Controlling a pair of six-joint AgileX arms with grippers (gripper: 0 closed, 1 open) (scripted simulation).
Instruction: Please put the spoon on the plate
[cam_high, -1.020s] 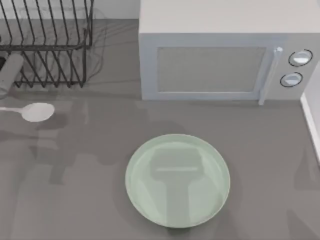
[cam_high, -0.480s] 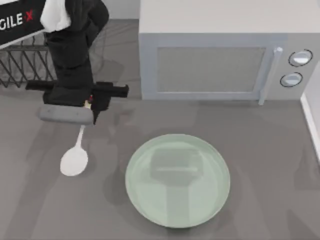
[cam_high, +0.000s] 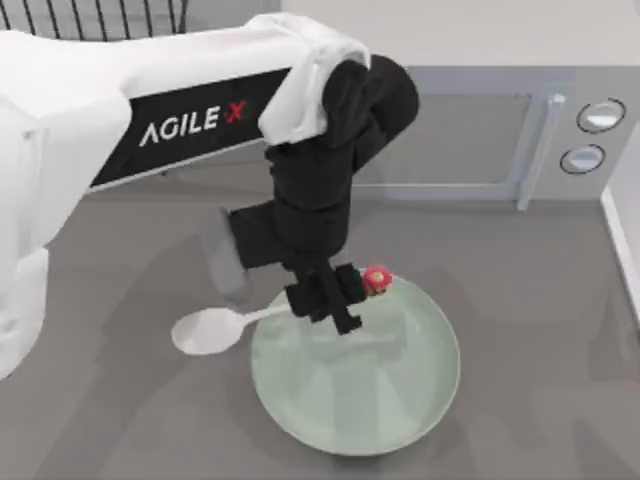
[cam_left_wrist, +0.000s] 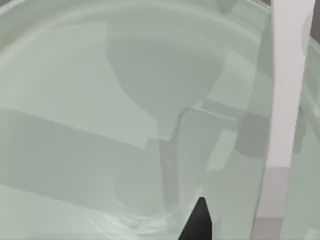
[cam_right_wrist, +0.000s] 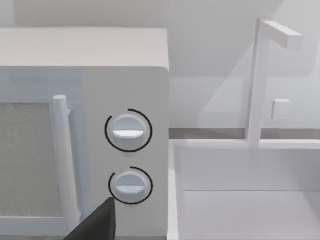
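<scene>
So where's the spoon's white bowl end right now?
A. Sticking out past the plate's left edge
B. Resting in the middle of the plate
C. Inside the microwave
A: the left gripper holds the spoon by its handle, bowl beyond the plate's left rim.

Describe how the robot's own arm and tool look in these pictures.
The left arm is a thick glossy white tube bearing a black panel with white "AGILE" lettering and a red X. Its wrist section is matte black and blocky, ending in the left tool, a small black two-finger piece. A dark wedge of the right tool edges the right wrist view.
</scene>
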